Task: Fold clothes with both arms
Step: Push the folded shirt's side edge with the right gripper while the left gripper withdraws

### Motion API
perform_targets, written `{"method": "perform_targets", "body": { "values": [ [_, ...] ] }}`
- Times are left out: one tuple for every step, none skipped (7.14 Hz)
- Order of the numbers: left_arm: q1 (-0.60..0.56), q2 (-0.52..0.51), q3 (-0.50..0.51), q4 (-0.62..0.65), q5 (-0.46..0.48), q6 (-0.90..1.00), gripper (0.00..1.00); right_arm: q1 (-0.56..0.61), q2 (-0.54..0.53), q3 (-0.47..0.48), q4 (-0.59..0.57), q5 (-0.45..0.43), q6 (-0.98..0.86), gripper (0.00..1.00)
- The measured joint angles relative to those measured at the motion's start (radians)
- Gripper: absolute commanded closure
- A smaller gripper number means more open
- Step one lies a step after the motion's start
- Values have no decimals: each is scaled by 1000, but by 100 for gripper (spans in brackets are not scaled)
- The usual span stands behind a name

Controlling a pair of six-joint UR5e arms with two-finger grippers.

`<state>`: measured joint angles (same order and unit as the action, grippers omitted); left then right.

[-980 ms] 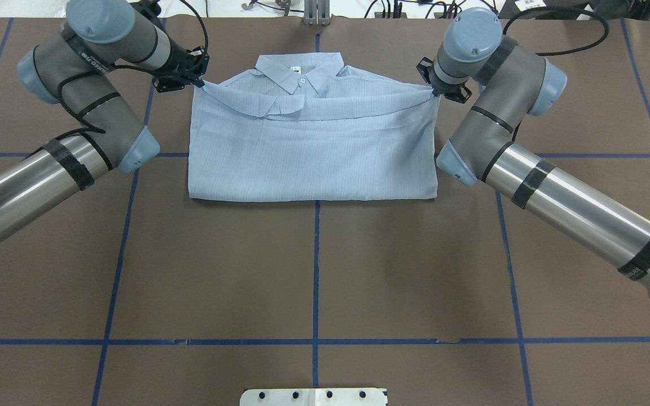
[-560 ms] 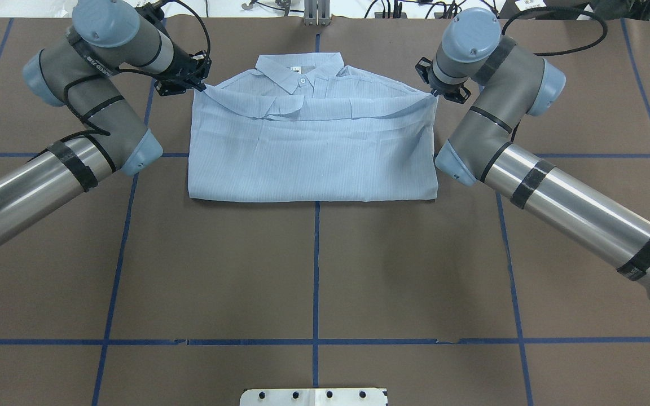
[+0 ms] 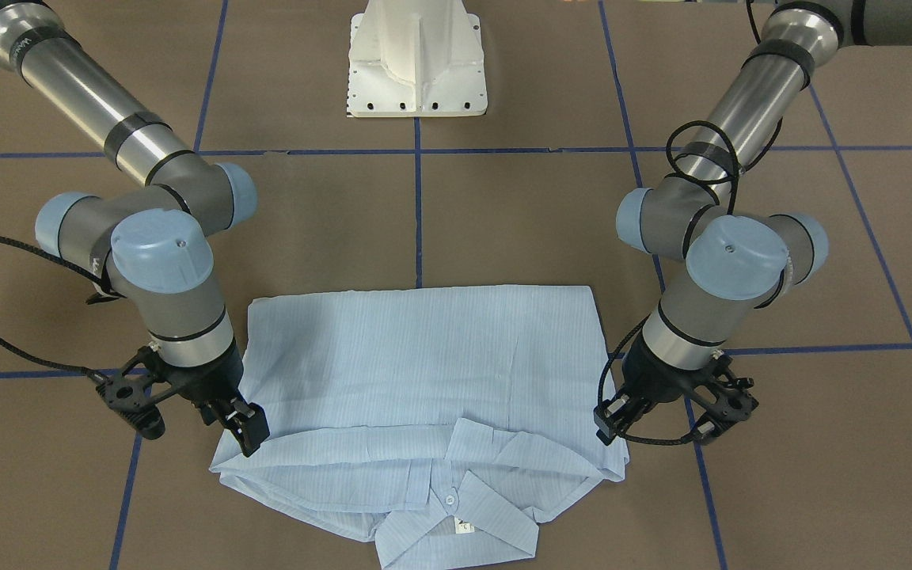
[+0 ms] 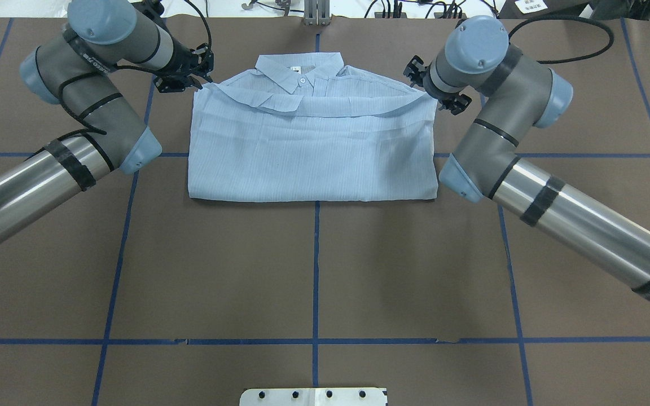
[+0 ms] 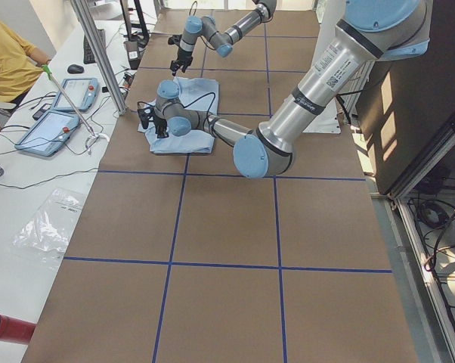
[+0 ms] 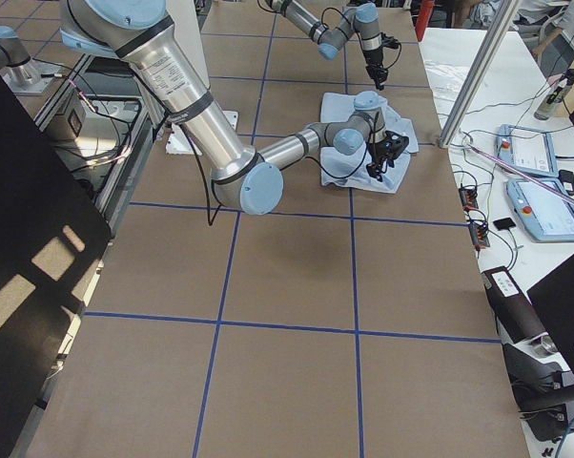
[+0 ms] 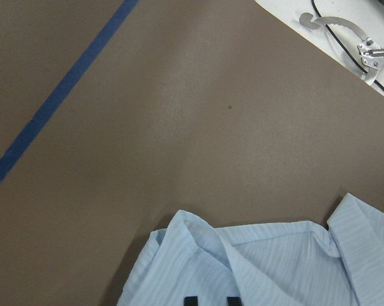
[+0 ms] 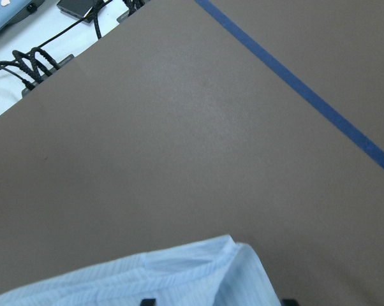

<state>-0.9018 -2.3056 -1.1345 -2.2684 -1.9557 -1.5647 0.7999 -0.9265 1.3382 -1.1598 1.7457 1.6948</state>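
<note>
Shirt (image 4: 313, 152) flat on brown table (image 4: 313, 270), folded, collar (image 4: 299, 70) away from robot base. Right gripper (image 3: 244, 431) at one collar-side corner, jaws spread wide (cloth below them). Left gripper (image 7: 212, 299) at other corner, jaws narrowly apart over cloth; pinching or not, cannot tell.

This was a robotics lab; a brown table (image 4: 218, 270) bore a blue tape grid (image 4: 315, 270); the white bench (image 5: 7, 283) alongside held control tablets (image 5: 74, 94) and cables (image 8: 26, 64); an operator (image 5: 12, 64) sat there.
</note>
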Motion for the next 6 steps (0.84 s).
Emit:
{"method": "perform_targets", "body": {
  "values": [
    [-8,24,-21,-19,0,0,50,-42,-94,123,3,-1,34,0],
    [-25,52,-44,-36,0,1,50,-78,-167,211,5,-2,70,0],
    [-42,78,-68,-44,0,2,51,-111,-215,265,6,-3,97,0],
    [-52,110,-98,-47,1,3,51,-136,-238,284,7,-4,114,1],
    [-56,131,-120,-48,1,5,51,-155,-246,285,7,-4,130,8],
    [-59,142,-130,-47,2,7,51,-167,-250,278,7,-3,138,23]
  ]
}}
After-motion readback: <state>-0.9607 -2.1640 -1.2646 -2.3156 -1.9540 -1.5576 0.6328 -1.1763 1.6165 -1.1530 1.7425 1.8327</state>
